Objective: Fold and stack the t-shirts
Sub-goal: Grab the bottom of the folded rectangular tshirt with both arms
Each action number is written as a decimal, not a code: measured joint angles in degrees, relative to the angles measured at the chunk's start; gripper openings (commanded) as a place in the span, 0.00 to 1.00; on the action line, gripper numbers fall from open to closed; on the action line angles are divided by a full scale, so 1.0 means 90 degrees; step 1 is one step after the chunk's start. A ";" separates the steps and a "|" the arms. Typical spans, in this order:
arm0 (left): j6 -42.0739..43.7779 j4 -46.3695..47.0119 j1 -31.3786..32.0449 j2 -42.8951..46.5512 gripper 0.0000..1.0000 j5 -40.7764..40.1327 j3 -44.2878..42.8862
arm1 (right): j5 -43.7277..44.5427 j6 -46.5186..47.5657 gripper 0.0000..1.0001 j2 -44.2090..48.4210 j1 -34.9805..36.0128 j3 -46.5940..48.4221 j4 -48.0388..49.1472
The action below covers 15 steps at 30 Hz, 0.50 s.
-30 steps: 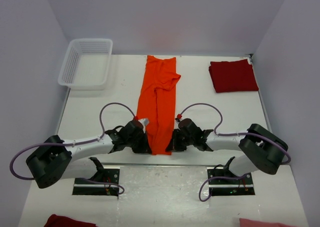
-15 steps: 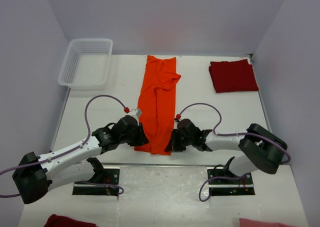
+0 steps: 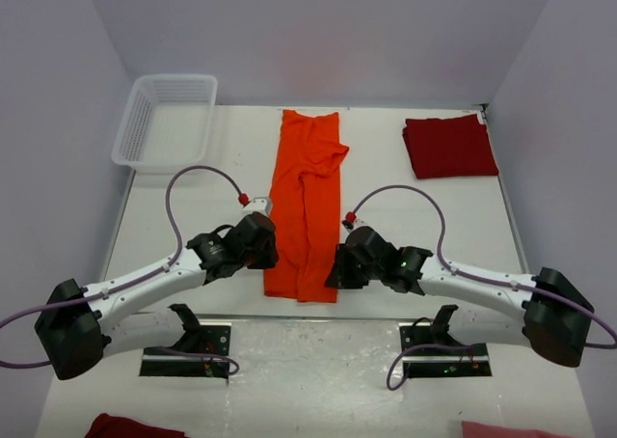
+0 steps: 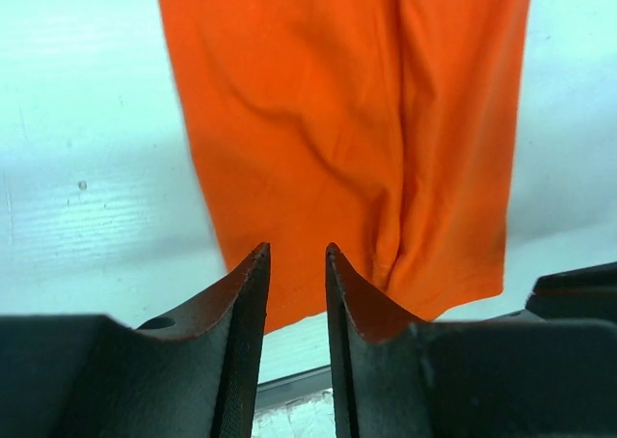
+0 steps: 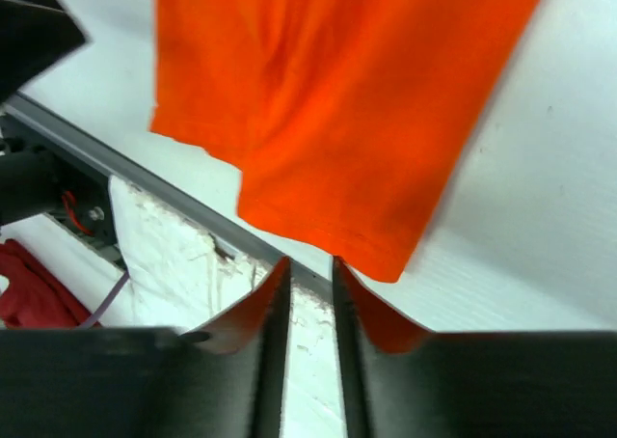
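The bright orange t-shirt (image 3: 305, 202) lies folded into a long narrow strip down the middle of the table, its near hem close to the front edge. It fills part of the left wrist view (image 4: 357, 120) and part of the right wrist view (image 5: 328, 100). The dark red t-shirt (image 3: 449, 147) lies folded at the back right. My left gripper (image 3: 269, 257) hovers at the left of the strip's near end, jaws slightly apart and empty (image 4: 297, 257). My right gripper (image 3: 336, 269) hovers at the right of the near end, jaws slightly apart and empty (image 5: 310, 262).
A white lattice basket (image 3: 166, 120) stands at the back left. The table's front edge with its metal rail (image 5: 116, 163) runs just below the shirt's hem. A dark red cloth (image 3: 130, 426) and a pink cloth (image 3: 511, 429) lie below the arm bases.
Both grippers have come off the near end of the orange shirt and drawn apart to its sides. The hem lies flat and fully in view.
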<state>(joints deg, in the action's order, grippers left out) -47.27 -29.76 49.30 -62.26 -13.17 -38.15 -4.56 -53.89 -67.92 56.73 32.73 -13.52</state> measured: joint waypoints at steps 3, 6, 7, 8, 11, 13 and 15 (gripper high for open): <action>0.0075 0.0019 0.0000 -0.0107 0.38 -0.0039 -0.0168 | 0.0299 0.0104 0.49 0.0461 -0.0002 0.0342 -0.0437; 0.0117 0.0012 0.0000 -0.0092 0.45 -0.0039 -0.0085 | 0.0651 0.0146 0.72 0.0816 0.0000 0.0452 -0.0806; 0.0109 0.0017 0.0000 -0.0063 0.46 -0.0039 -0.0007 | 0.0753 0.0155 0.73 0.0894 -0.0002 0.0435 -0.0913; 0.0104 0.0007 0.0000 -0.0012 0.48 -0.0041 0.0104 | 0.0814 0.0158 0.73 0.0954 -0.0015 0.0393 -0.0993; 0.0095 -0.0049 -0.0005 0.0146 0.52 -0.0034 0.0459 | 0.0916 0.0134 0.72 0.1054 -0.0070 0.0010 -0.0935; 0.0097 -0.0114 -0.0034 0.0245 0.53 0.0000 0.0663 | 0.0916 0.0095 0.70 0.1052 -0.0112 -0.0318 -0.0891; 0.0097 -0.0131 -0.0117 0.0342 0.54 0.0095 0.0818 | 0.0891 0.0061 0.68 0.1049 -0.0153 -0.0644 -0.0750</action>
<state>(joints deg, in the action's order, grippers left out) -46.39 -30.94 48.25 -59.18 -12.32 -30.79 3.46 -53.34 -58.48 55.35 26.94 -20.27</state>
